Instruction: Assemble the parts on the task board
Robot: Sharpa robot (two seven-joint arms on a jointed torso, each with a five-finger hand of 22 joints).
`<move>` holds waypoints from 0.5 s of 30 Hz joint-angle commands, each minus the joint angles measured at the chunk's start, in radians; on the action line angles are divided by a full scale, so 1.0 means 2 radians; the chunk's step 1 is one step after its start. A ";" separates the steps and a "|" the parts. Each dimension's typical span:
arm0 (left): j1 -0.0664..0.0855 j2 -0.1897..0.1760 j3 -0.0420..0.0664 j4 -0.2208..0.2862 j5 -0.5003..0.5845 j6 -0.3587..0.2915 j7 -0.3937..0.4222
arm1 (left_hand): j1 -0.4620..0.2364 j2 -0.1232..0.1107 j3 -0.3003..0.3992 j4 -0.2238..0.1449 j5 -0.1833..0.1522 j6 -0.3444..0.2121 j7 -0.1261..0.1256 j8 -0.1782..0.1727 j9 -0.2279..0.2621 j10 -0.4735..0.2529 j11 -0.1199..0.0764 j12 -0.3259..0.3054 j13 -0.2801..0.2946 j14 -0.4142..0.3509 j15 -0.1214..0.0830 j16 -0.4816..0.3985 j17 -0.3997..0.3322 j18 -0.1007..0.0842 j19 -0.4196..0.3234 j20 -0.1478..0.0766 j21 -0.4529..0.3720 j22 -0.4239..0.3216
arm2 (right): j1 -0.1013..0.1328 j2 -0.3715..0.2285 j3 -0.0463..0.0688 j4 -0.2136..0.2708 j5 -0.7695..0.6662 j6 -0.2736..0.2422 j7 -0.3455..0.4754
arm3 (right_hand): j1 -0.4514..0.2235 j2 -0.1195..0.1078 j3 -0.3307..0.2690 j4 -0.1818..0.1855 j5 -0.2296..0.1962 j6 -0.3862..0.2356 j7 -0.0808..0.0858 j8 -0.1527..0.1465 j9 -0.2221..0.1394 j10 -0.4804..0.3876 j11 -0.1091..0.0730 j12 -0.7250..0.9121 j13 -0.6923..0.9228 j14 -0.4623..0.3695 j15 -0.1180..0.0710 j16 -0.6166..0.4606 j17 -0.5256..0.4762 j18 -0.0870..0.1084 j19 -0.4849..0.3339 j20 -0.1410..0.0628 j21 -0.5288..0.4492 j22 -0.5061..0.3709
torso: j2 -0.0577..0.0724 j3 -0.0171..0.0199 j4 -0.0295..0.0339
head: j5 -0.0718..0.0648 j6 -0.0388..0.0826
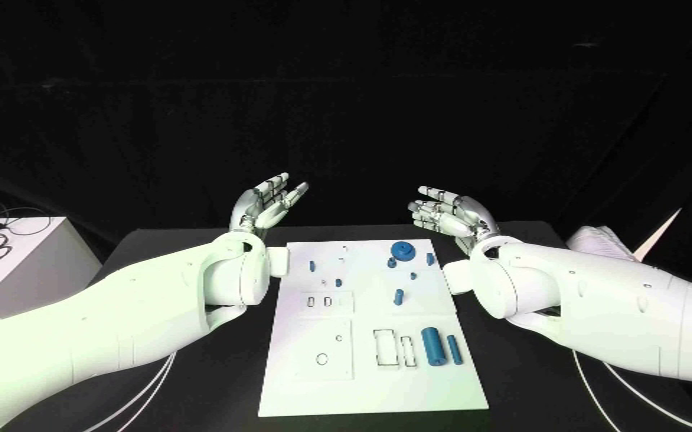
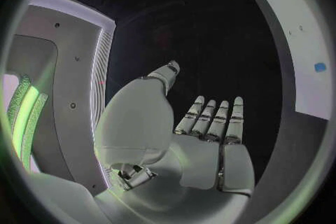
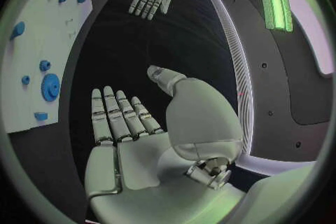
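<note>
White task board [image 1: 368, 392] lies flat mid-table, blue parts [image 1: 443, 346] scattered on it. Left hand [image 1: 268, 203] and right hand [image 1: 451, 214] hover beyond its far edge, fingers spread, holding nothing.

Both arms wear smooth, glossy white rounded shells with small dark screw holes. The left robot hand [image 1: 268, 203] and right robot hand [image 1: 450, 214] are white with silver metal finger joints, with segmented fingers and pale fingertip pads [image 2: 237, 102].

Nothing readable anywhere here, no text, labels, brand marks or numbers on the white task board [image 1: 372, 372], the blue parts [image 1: 433, 346] or either arm, just plain outlines marked on the board that don't spell anything.
</note>
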 commanded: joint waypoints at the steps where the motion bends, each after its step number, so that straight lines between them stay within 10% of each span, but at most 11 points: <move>1: 0.002 0.004 0.000 -0.007 0.008 0.049 0.014 | 0.030 0.003 0.002 0.006 0.003 0.031 0.041 0.010 0.006 0.044 0.013 0.007 0.004 0.036 0.007 0.008 0.005 0.003 0.027 0.006 0.014 0.004 | 0.006 0.002 -0.004 -0.007 -0.033 0.073 -0.034 | 0.035 -0.005 0.008 -0.015 -0.007 0.064 0.069 0.016 0.013 0.083 -0.003 0.009 0.005 0.112 -0.008 0.023 0.014 0.018 0.078 0.003 0.019 0.008 | 0.000 0.0000 -0.0001 | 0.000 0.000; 4: 0.002 0.004 0.000 -0.007 0.008 0.049 0.014 | 0.035 0.005 0.003 0.009 0.003 0.052 0.047 0.016 0.010 0.084 0.023 0.011 0.006 0.091 0.007 0.020 0.014 0.002 0.091 0.007 0.046 0.014 | 0.008 0.002 -0.006 -0.009 -0.034 0.078 -0.036 | 0.051 -0.008 0.010 -0.024 -0.011 0.119 0.063 0.029 0.023 0.158 -0.011 0.014 0.009 0.139 -0.017 0.029 0.016 0.027 0.134 0.003 0.032 0.012 | 0.000 0.0000 -0.0001 | 0.000 0.000; 5: 0.003 -0.019 -0.001 0.022 0.001 0.057 0.028 | 0.036 0.006 0.003 0.009 0.003 0.057 0.048 0.018 0.011 0.093 0.025 0.012 0.007 0.110 0.005 0.025 0.017 0.003 0.111 0.006 0.056 0.017 | 0.016 -0.005 -0.006 -0.016 -0.173 0.049 -0.023 | 0.053 -0.008 0.011 -0.025 -0.011 0.132 0.060 0.032 0.025 0.168 -0.013 0.015 0.009 0.145 -0.019 0.030 0.017 0.029 0.139 0.003 0.034 0.012 | 0.012 -0.0010 -0.0001 | 0.000 -0.006; 8: 0.003 -0.028 -0.001 0.032 -0.002 0.062 0.029 | 0.040 0.006 0.007 0.011 0.003 0.099 0.052 0.031 0.020 0.177 0.032 0.021 0.012 0.214 -0.004 0.051 0.035 0.013 0.170 0.005 0.084 0.024 | 0.019 -0.008 -0.006 -0.016 -0.218 0.033 -0.021 | 0.060 -0.014 0.015 -0.029 -0.011 0.191 0.052 0.046 0.035 0.201 -0.022 0.017 0.008 0.172 -0.028 0.038 0.019 0.035 0.164 0.000 0.043 0.014 | 0.016 -0.0011 0.0023 | -0.003 -0.006; 9: 0.003 -0.032 -0.001 0.036 -0.003 0.062 0.029 | 0.041 0.006 0.009 0.011 0.003 0.121 0.056 0.038 0.024 0.236 0.029 0.031 0.016 0.236 -0.009 0.061 0.040 0.019 0.187 0.005 0.093 0.027 | 0.021 -0.009 -0.006 -0.017 -0.236 0.028 -0.021 | 0.063 -0.016 0.018 -0.030 -0.012 0.206 0.049 0.049 0.037 0.212 -0.025 0.017 0.008 0.182 -0.032 0.040 0.020 0.036 0.173 -0.003 0.047 0.014 | 0.017 -0.0012 0.0028 | -0.003 -0.006; 15: 0.004 -0.052 0.000 0.063 -0.006 0.062 0.034 | 0.048 0.001 0.024 0.009 0.003 0.202 0.051 0.067 0.041 0.287 0.016 0.045 0.016 0.277 -0.023 0.081 0.053 0.030 0.232 0.000 0.117 0.034 | 0.028 -0.014 -0.005 -0.019 -0.343 0.018 -0.042 | 0.066 -0.026 0.026 -0.029 -0.016 0.244 0.036 0.064 0.040 0.268 -0.042 0.015 0.008 0.240 -0.053 0.061 0.028 0.035 0.233 -0.026 0.077 0.023 | 0.027 -0.0020 0.0052 | -0.005 -0.003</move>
